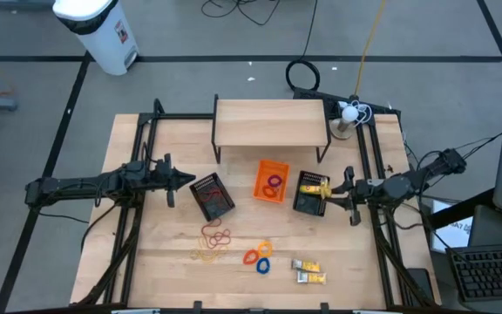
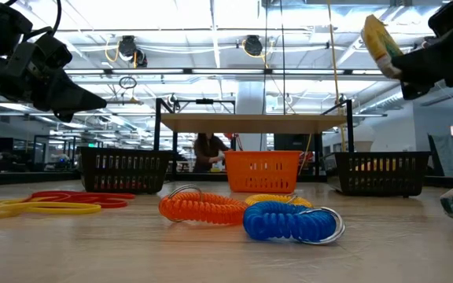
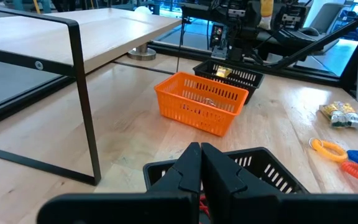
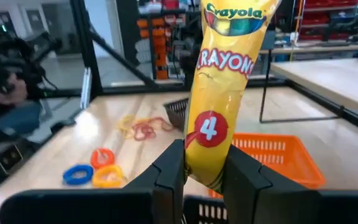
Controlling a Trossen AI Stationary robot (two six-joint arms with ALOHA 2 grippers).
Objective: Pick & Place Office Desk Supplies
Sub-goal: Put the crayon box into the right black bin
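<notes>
My right gripper (image 1: 329,188) is shut on a yellow crayon packet (image 4: 219,93) above the right black mesh bin (image 1: 309,195). The low view shows that packet (image 2: 380,39) high up at the right. My left gripper (image 1: 190,180) hovers shut and holding nothing, just left of the left black mesh bin (image 1: 213,197). On the table's near part lie loose rubber bands (image 1: 214,239), orange, yellow and blue coil rings (image 1: 258,255) and two more packets (image 1: 308,271). The orange bin (image 1: 271,180) holds red and purple rings. My right gripper pinches the packet's bottom end (image 4: 205,167) between its two fingers (image 4: 169,174). The fingers come in roughly level from the table's right side. The packet sticks out lengthwise beyond the fingertips, lifted clear above the right black mesh bin.
A low wooden shelf on black legs (image 1: 270,122) stands behind the three bins. A white lamp-like object (image 1: 347,113) sits at the far right. Bare wood lies on the near left (image 1: 155,253). Black frame rails run along both table sides.
</notes>
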